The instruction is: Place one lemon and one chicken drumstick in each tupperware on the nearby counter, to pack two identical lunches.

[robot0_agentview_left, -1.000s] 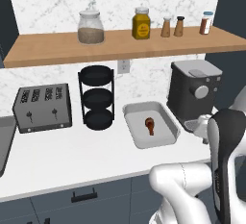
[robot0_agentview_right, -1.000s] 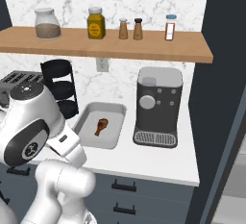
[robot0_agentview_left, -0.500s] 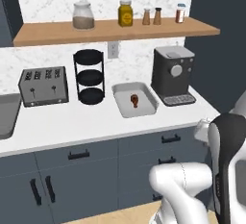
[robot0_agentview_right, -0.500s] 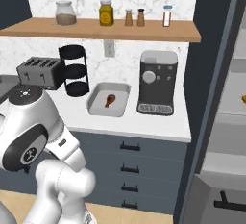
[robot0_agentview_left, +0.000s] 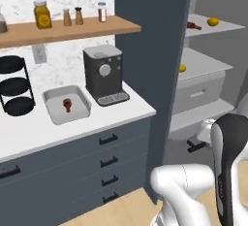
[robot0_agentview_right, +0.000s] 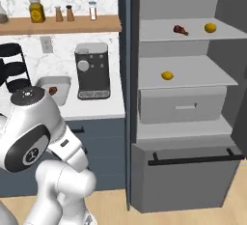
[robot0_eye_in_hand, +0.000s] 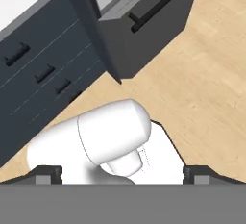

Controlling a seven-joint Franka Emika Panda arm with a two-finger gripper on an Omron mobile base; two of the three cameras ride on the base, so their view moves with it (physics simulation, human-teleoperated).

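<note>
On the right of the right base view, open fridge: a tall dark grey cabinet (robot0_agentview_right: 183,98) with pale shelves, a drawer and a black-handled lower compartment.
Counter: long white countertop (robot0_agentview_left: 72,123) over dark blue-grey drawers with black handles, left of the fridge; also seen at (robot0_agentview_right: 96,108).
Coffee machine: a dark grey boxy machine (robot0_agentview_left: 103,73) with a round dial, standing on the counter just right of the tray.
Tupperware: one shallow grey rectangular tray with rounded corners (robot0_agentview_left: 52,111), flat on the counter; its far rim shows at (robot0_agentview_right: 50,80).
Gripper: the two small dark finger tips (robot0_eye_in_hand: 122,172) stand wide apart at the bottom corners of the hand view, nothing between them, pointed down at the wooden floor.
Lemons: one small round yellow-orange fruit (robot0_agentview_right: 210,27) on the top fridge shelf, another (robot0_agentview_right: 167,76) on the middle shelf.
Chicken drumsticks: one small reddish-brown cooked leg (robot0_agentview_left: 67,105) lies inside the tray; another (robot0_agentview_right: 180,30) lies on the top fridge shelf, near the upper lemon.
</note>
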